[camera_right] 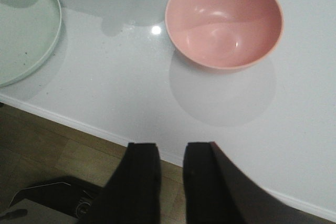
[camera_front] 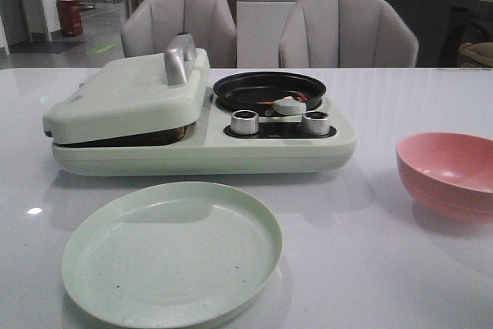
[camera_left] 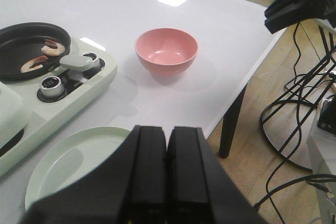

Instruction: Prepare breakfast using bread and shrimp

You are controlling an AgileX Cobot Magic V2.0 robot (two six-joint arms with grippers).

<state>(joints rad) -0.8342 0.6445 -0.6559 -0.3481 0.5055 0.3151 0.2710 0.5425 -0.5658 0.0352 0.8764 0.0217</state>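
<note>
Left wrist view has the left gripper (camera_left: 166, 153) at bottom centre, fingers pressed together on nothing, and shows two orange-red shrimp (camera_left: 54, 49) in the black round pan (camera_left: 21, 38) at upper left; right gripper (camera_right: 171, 169) hangs slightly parted near the pink plastic bowl (camera_right: 224, 19); bread unseen

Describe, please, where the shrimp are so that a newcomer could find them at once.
Start at the pale green breakfast cooker at the middle of the white table. Beside its closed lid sits a round black pan. The shrimp lie in it: two small curled orange-pink pieces, unlike the green knob and metal dials nearby.
</note>
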